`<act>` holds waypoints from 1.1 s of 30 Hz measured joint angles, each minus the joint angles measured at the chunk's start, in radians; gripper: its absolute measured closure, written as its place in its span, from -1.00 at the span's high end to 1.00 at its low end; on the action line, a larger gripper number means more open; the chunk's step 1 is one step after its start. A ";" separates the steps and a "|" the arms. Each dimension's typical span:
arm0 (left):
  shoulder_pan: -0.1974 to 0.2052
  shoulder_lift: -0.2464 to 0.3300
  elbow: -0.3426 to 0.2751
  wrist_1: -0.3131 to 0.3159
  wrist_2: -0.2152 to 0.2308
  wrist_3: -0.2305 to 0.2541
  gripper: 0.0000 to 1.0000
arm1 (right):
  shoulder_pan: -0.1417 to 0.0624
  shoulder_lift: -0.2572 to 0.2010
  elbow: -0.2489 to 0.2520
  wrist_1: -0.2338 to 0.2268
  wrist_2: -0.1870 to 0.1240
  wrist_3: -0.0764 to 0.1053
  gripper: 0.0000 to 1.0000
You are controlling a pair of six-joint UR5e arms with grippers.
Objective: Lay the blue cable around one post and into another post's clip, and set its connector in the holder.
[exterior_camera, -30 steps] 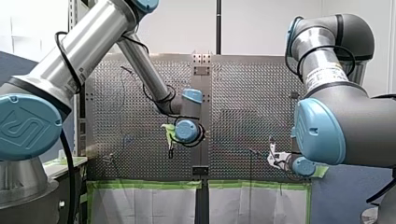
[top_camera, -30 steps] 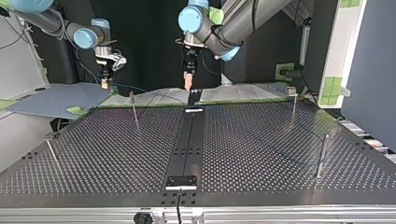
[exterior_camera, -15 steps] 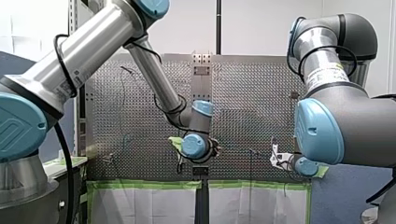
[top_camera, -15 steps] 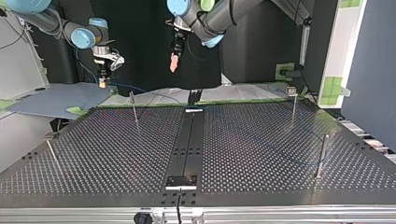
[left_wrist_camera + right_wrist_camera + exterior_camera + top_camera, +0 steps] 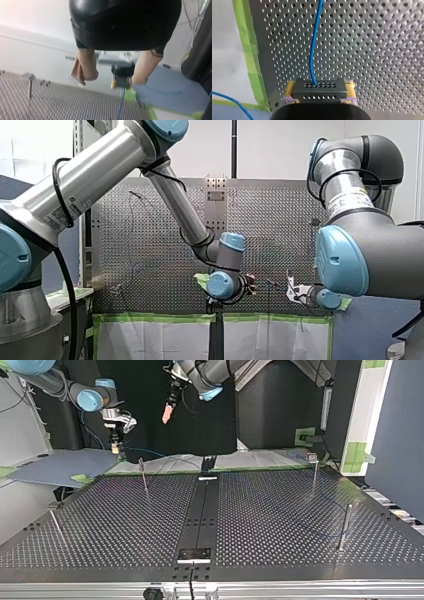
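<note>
The robot's right gripper [image 5: 116,446] hangs in the upper left of the top view, near the far edge of the perforated table [image 5: 280,510]. Its yellow pads [image 5: 290,87] are clamped on either side of the black connector [image 5: 318,93]. The blue cable [image 5: 313,50] leaves the connector's face and runs away over the table's holes, beside a strip of green tape [image 5: 247,50] along the table's edge. The left gripper [image 5: 167,411] sits high at the top centre of the top view, well above the table and apart from the right one. In the left wrist view its beige fingers [image 5: 85,65] stand wide apart with nothing between them, and the held connector shows beyond them. A thin post [image 5: 143,476] stands upright on the table near the right gripper, and the cable passes behind it.
</note>
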 joint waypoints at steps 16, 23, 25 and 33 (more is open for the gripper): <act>-0.075 -0.002 0.005 -0.003 0.033 0.005 1.00 | -0.004 0.019 0.001 -0.011 -0.066 -0.034 -1.00; -0.044 -0.002 0.012 -0.001 0.040 0.012 1.00 | -0.012 0.066 0.006 -0.017 -0.088 -0.091 -1.00; -0.029 -0.002 0.016 -0.001 0.050 0.014 1.00 | -0.014 0.069 0.006 -0.019 -0.090 -0.097 -1.00; 0.013 -0.026 0.063 -0.018 0.062 0.019 1.00 | -0.024 0.071 0.006 -0.028 -0.102 -0.097 -1.00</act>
